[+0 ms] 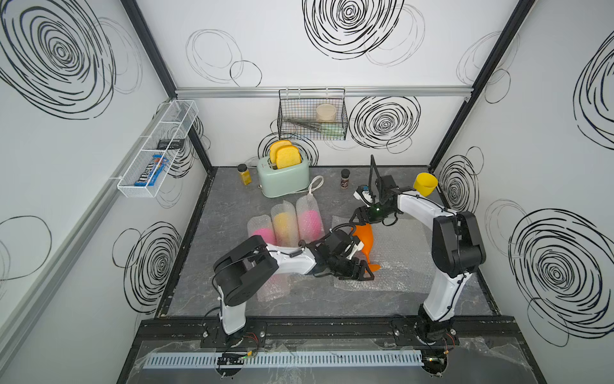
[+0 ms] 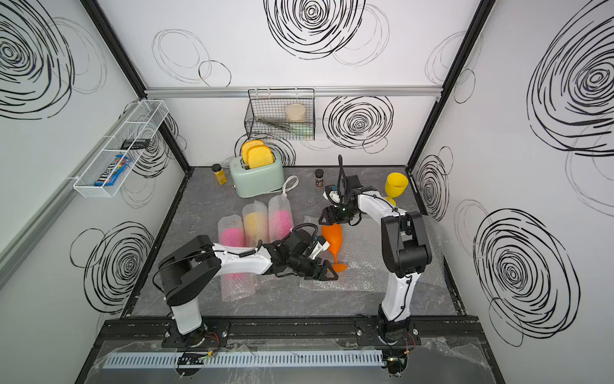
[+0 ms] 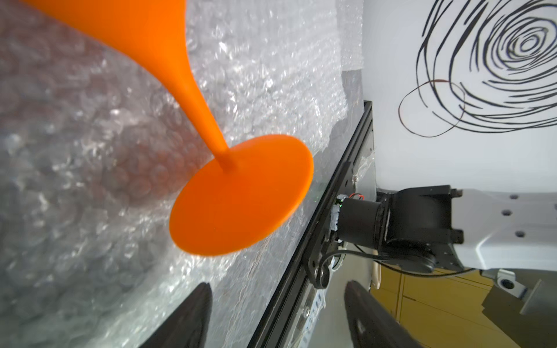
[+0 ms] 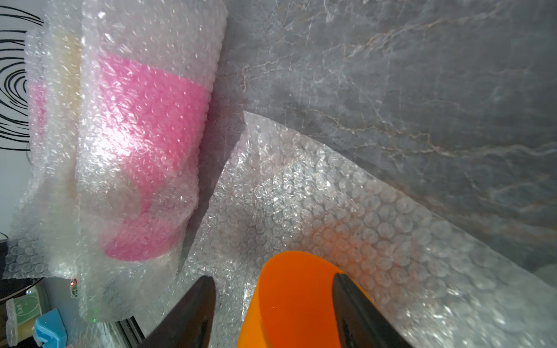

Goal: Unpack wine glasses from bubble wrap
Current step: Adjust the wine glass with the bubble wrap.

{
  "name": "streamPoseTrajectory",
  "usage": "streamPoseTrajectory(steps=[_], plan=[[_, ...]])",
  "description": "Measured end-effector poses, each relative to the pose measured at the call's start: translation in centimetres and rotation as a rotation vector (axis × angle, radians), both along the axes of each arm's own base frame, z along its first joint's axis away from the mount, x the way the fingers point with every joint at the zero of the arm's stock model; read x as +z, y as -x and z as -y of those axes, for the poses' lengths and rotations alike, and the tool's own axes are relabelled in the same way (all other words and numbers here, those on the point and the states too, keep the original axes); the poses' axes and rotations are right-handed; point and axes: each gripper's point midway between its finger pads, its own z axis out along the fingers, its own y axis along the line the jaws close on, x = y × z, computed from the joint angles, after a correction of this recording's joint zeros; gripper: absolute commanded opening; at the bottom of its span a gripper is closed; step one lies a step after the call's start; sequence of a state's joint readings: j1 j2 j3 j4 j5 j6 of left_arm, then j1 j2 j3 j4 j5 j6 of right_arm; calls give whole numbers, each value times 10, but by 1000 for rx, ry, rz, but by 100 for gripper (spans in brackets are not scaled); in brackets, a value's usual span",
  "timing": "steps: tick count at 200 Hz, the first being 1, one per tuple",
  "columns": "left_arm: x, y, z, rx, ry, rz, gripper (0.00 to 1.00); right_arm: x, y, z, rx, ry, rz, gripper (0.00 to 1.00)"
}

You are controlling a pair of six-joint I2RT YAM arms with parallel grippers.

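From my station I see the orange goblet (image 1: 363, 237) lying tilted on a flat sheet (image 1: 398, 262) of bubble wrap right of centre on the bench (image 1: 229, 206), fully out of its wrap, bowl toward the back and foot toward the front. The right fingers (image 4: 355, 310) are parted at the bowl's mouth. In the right wrist view one finger sits over the orange rim and the other stands clear beside it, with bare wrap showing in the gap, so they are spread and not clamped on the bowl. The left fingers (image 3: 190, 316) are also spread wide with nothing between them. In the left wrist view the round foot (image 3: 241, 195) lies just ahead of their tips, its edge against the sheet. In both top views the left arm reaches across from the left to the foot, while the right arm bends in from the right to the bowl. Left of the sheet three tubes (image 1: 285, 226) of wrap lie side by side, showing pink, yellow and pink through the bubbles, and the nearest pink one lies just beside the sheet's edge. An unwrapped yellow goblet (image 1: 425, 186) stands upright at the back right corner. A mint toaster (image 1: 282, 176) sits behind the tubes.
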State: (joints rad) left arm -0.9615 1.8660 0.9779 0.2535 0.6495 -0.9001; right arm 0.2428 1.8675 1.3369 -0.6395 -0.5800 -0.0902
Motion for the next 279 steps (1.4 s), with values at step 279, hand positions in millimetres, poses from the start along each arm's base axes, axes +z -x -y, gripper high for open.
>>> streamPoseTrajectory(steps=[279], plan=[[10, -98, -68, 393, -181, 156, 75, -9, 68, 58, -264, 92, -35, 63]])
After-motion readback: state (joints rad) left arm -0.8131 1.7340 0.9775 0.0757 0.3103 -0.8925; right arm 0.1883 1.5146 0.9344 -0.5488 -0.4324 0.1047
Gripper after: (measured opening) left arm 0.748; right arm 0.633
